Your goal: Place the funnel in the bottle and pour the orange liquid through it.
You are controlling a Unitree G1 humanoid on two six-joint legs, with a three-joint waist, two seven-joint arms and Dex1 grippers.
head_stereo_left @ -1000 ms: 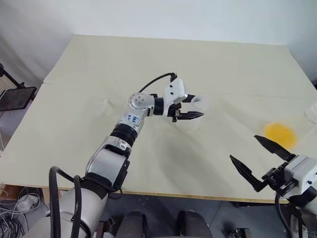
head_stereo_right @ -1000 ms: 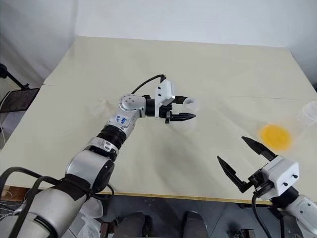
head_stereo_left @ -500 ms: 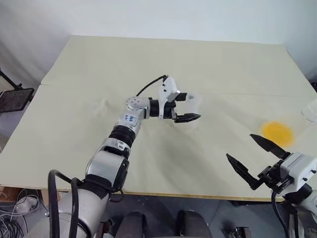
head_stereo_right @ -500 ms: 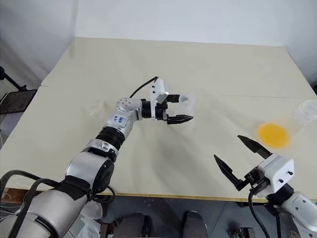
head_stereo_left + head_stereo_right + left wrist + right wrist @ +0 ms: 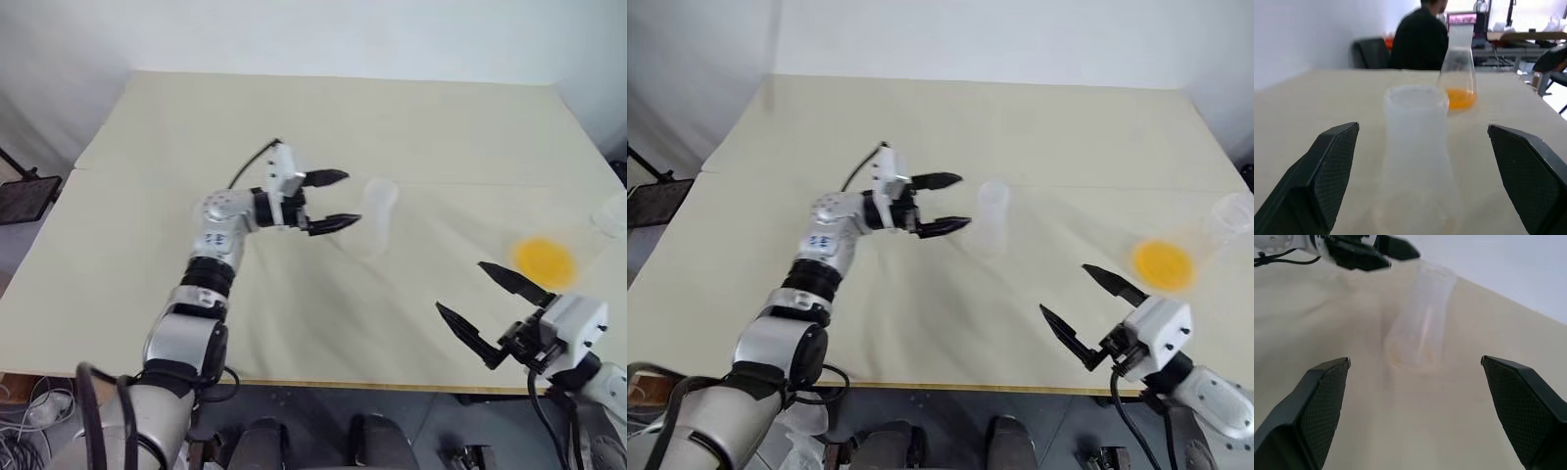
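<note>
Looking down from the head views: left gripper (image 5: 336,200) spread wide, empty, just beside the bottle (image 5: 379,215), which stands upright and free mid-table (image 5: 294,108), likely parked there to receive a funnel. Right gripper (image 5: 480,308) also spread and empty near the front edge, with the orange liquid (image 5: 546,259) glowing as a disc beyond it, well apart from the bottle.

Seen along the left wrist: bottle framed between the two fingers (image 5: 1327,166) without touching either, its mouth apparently bare, and behind it a clear flask-shaped vessel (image 5: 1460,73) holding the orange liquid, a side profile missing from above. Also a person (image 5: 1420,36) seated in the background.

Seen along the right wrist: bottle from the opposite side, left gripper close by it. Funnel not made out for certain.
</note>
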